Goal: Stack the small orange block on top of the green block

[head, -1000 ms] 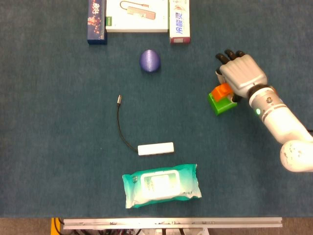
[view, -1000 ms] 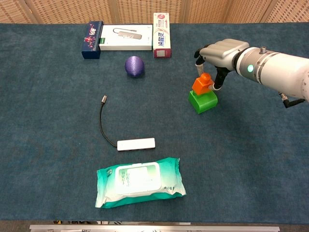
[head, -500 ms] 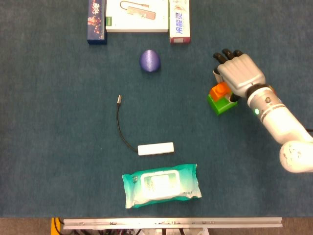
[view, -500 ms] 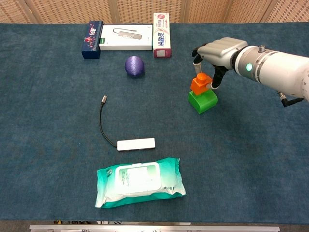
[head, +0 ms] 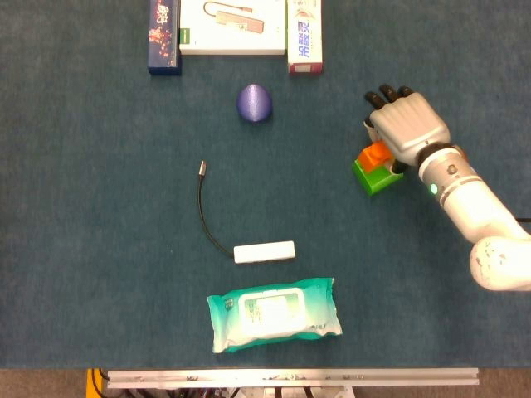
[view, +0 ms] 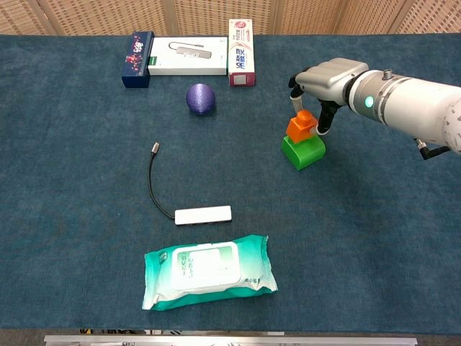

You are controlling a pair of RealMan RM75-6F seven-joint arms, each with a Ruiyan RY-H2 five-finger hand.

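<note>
R hand [view: 328, 78] is over the stack at the right of the table [view: 72, 180], fingers [view: 322, 119] curled down around the small orange block [view: 301, 125], gripping it. Orange block sits on the green block [view: 303, 151], touching its top, tilted a bit and set toward the far-left corner, not centred. L hand not in view.

Judgement: placing step, nearly done. To do it well: square the orange block w/ the green one first, nudge it toward centre, then press straight down so it seats flat. Open fingers slowly and evenly, so neither side drags it off. Lift straight up, no sideways pull; the green block is light and could slide on the cloth.

Purple ball [view: 201, 99], cable w/ white hub [view: 203, 214] and wipes pack [view: 209, 271] are well apart, no obstacle.
</note>
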